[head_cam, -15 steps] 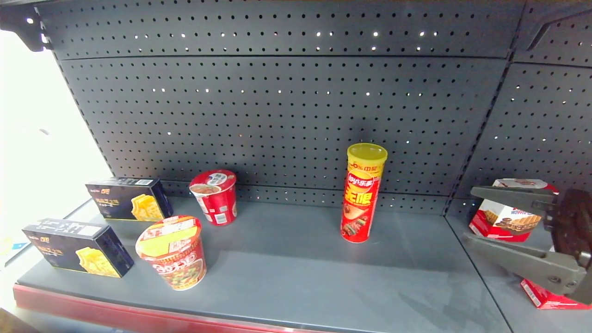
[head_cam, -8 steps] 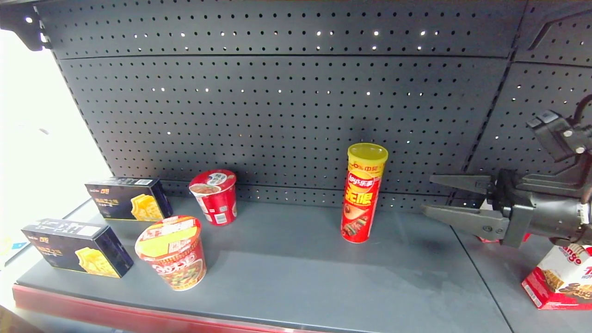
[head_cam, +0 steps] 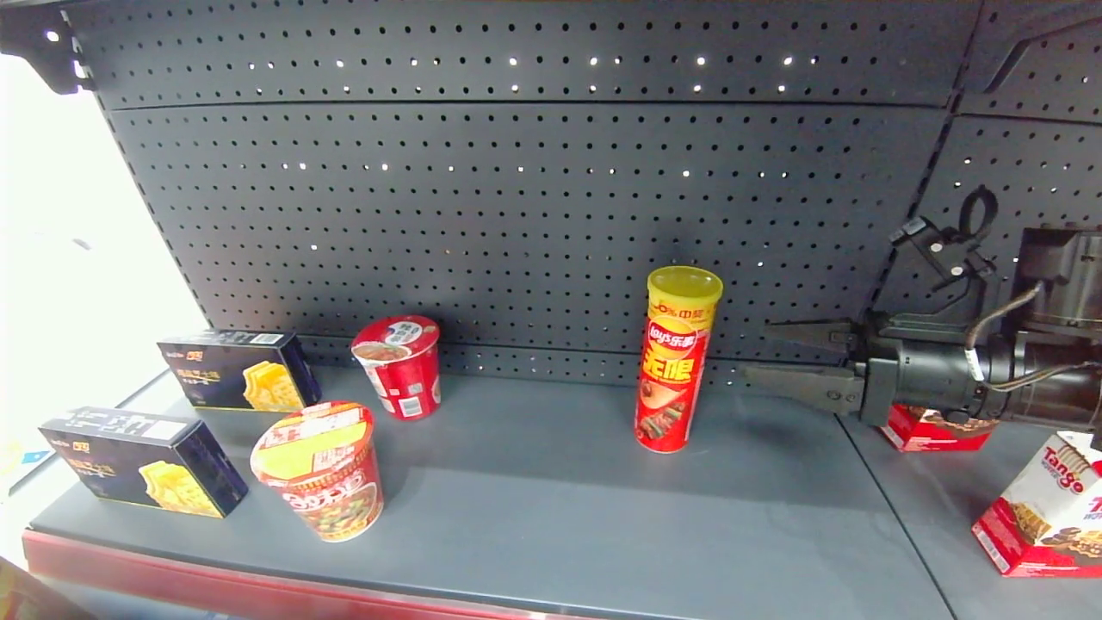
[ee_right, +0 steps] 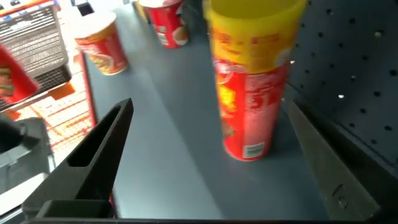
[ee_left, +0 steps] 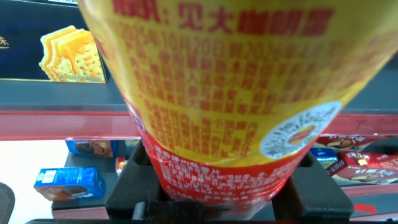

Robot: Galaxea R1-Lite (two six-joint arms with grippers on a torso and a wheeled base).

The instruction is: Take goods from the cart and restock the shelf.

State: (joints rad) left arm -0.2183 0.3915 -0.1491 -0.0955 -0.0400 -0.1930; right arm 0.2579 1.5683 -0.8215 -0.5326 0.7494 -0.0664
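Note:
A tall red chips can point(head_cam: 676, 362) with a yellow lid stands upright on the grey shelf point(head_cam: 551, 508), near the pegboard. My right gripper point(head_cam: 758, 351) hovers open just to the right of it, fingers pointing at the can and apart from it. In the right wrist view the can point(ee_right: 252, 81) stands ahead of the right gripper point(ee_right: 210, 106), between the lines of its two spread fingers. My left gripper point(ee_left: 217, 196) is shut on a yellow-and-red chips can point(ee_left: 230, 93), held in front of the shelf's red edge.
Two dark biscuit boxes point(head_cam: 237, 370) point(head_cam: 142, 461) and two cup noodles point(head_cam: 320, 469) point(head_cam: 399, 366) stand on the shelf's left half. Red wafer boxes point(head_cam: 1042, 508) point(head_cam: 934, 428) sit on the neighbouring shelf at right. Bare shelf lies in front of the can.
My right gripper has swung from the front right toward the back and left, levelling out and closing in on the chips can. The goods on the shelf have stayed put.

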